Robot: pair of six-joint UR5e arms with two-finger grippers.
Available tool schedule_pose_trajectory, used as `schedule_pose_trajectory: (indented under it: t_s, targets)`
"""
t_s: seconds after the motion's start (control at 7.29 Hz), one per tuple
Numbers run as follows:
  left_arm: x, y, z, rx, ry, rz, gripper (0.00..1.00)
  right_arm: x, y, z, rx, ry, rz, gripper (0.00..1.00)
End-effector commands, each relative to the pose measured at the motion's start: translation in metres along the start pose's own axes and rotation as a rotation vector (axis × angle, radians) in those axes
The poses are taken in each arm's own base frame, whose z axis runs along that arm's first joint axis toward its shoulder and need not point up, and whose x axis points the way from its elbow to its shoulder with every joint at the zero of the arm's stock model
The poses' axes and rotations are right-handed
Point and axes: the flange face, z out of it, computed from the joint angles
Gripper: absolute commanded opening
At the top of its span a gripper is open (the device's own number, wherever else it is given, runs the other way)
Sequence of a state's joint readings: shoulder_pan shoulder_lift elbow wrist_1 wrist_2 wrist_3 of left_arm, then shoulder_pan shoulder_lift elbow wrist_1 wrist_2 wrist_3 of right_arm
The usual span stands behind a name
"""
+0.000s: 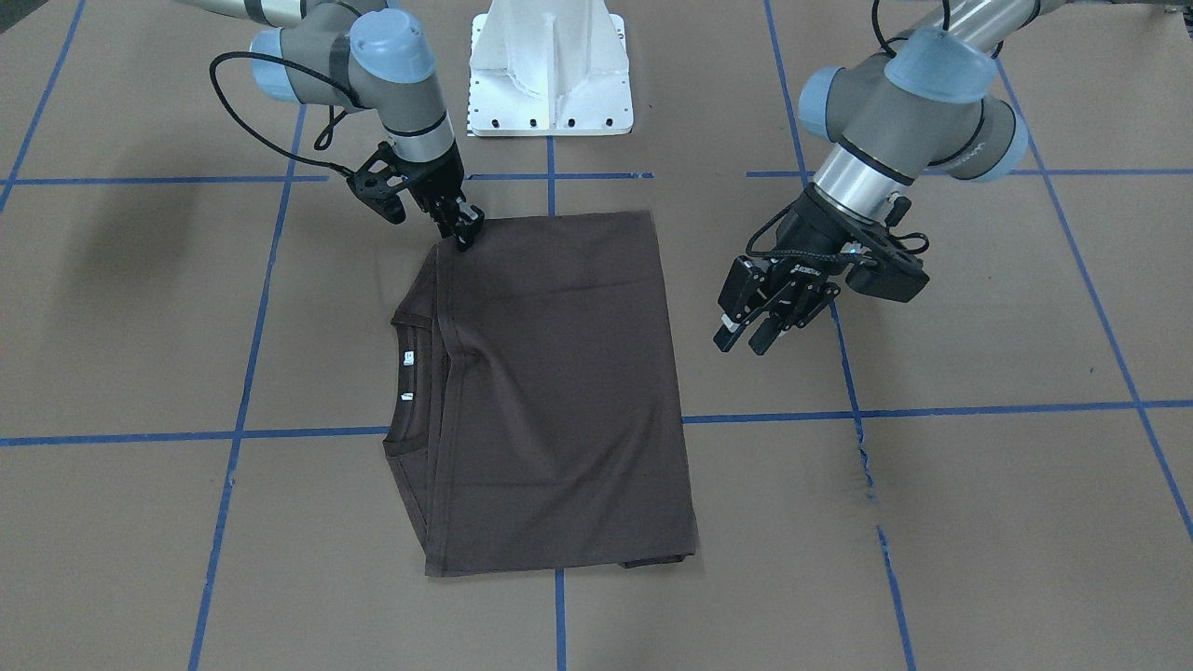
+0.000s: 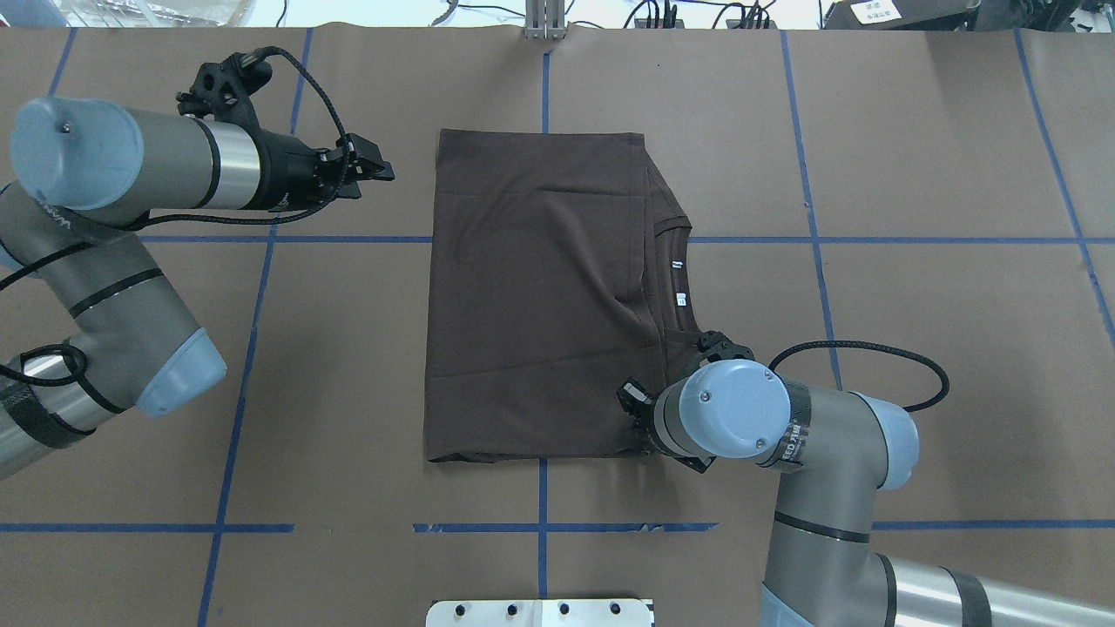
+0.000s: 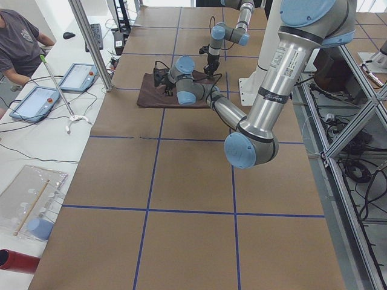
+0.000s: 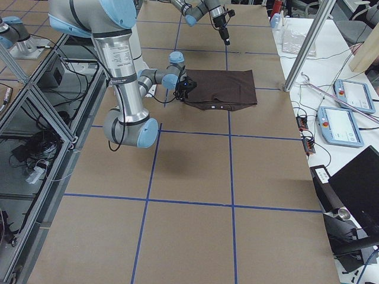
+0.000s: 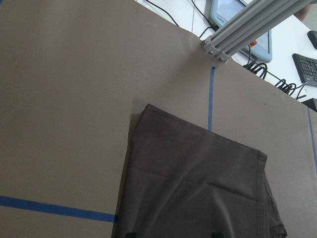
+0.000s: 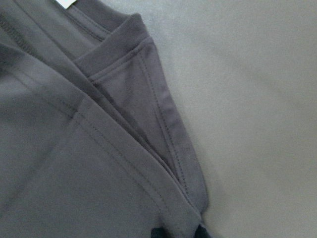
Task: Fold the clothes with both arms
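A dark brown T-shirt (image 1: 559,373) (image 2: 540,296) lies flat on the brown paper, folded lengthwise into a rectangle. Its ribbed neck and white labels (image 1: 407,357) are on my right side. At the near shoulder corner of the shirt, my right gripper (image 1: 463,235) points down, closing on the cloth. In the right wrist view the folded edge (image 6: 163,148) runs between the fingertips. Overhead, the right wrist (image 2: 723,409) hides that gripper. My left gripper (image 1: 743,343) (image 2: 376,170) is open and holds nothing. It hovers beside the hem end, apart from the shirt (image 5: 198,183).
The white bolted pedestal (image 1: 550,75) stands at the robot's side of the table. Blue tape lines (image 2: 540,527) grid the paper. In the side views, tablets (image 3: 36,103) (image 4: 349,127), cables and a seated person (image 3: 18,42) are beyond the table's far edge.
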State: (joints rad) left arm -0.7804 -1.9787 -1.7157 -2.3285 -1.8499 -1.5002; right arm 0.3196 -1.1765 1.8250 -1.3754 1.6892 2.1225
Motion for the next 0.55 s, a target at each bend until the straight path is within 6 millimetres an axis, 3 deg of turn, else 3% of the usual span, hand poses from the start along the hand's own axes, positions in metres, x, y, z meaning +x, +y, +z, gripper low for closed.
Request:
schedule_pose_trajectory:
  t_s: [0.0, 0.27, 0.41]
  targets:
    - [-0.001, 0.001, -0.004, 0.0, -0.005, -0.001, 0.59, -0.002, 0.003, -0.006, -0.01, -0.01, -0.004, 0.0]
    - [-0.009, 0.003, -0.003, -0.004, -0.02, -0.047, 0.59, -0.003, 0.005, -0.022, -0.043, -0.024, -0.005, 0.0]
    - [-0.004, 0.018, -0.007, -0.017, -0.008, -0.134, 0.59, 0.005, 0.001, -0.03, -0.051, -0.028, -0.006, 0.0]
